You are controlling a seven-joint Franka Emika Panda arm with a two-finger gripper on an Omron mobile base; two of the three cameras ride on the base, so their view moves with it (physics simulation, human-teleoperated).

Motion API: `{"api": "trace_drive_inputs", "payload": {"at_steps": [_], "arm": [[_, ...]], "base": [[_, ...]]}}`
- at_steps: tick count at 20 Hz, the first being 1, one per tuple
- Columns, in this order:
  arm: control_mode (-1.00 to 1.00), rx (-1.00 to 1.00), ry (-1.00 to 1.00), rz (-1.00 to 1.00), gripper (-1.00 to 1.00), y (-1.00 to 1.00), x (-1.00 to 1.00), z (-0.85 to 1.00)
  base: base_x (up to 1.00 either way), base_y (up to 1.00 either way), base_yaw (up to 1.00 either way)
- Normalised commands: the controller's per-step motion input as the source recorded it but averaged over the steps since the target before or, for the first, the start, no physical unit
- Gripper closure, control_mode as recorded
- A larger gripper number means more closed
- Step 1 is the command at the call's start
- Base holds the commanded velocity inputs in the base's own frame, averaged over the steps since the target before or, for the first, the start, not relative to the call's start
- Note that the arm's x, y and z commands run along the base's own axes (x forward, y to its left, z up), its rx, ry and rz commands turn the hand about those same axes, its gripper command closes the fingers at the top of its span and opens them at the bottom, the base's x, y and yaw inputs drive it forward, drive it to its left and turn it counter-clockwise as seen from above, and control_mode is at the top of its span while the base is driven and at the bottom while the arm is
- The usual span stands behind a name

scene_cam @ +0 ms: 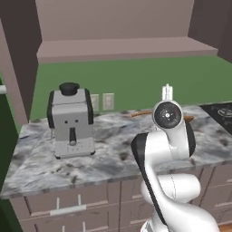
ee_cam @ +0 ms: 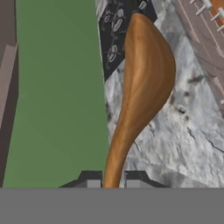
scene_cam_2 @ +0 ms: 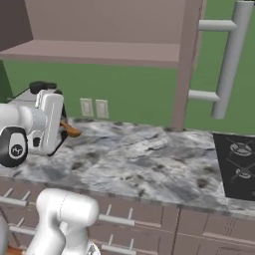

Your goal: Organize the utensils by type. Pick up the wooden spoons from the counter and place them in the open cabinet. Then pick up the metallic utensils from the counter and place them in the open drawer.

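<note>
Above the grey-and-white marbled counter (ee_cam: 183,144), jaws clench the slim handle of a light, stiff orange-brown wooden spoon (ee_cam: 146,78), its bowl projecting forward.

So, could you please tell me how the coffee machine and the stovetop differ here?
The coffee machine stands upright on the counter, grey with black trim; the stovetop lies flat and is black. The coffee machine sits toward the left end, the stovetop at the right. Both share the marbled counter.

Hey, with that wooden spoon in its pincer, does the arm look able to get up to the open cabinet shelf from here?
Probably yes. The pincer holds the wooden spoon above the counter, and nothing visible blocks the way up to the cabinet shelf.
</note>
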Motion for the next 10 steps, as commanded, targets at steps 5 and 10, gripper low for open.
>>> {"api": "trace_drive_inputs", "payload": {"at_steps": [5,10], "arm": [[-1.0,0.0,-0.01,-0.04,1.0,0.05,0.11,0.0],[-1.0,-0.03,-0.07,-0.18,1.0,0.26,0.63,0.0]], "base": [[0.42,0.22,-0.18],[0.0,0.0,0.0]]}}
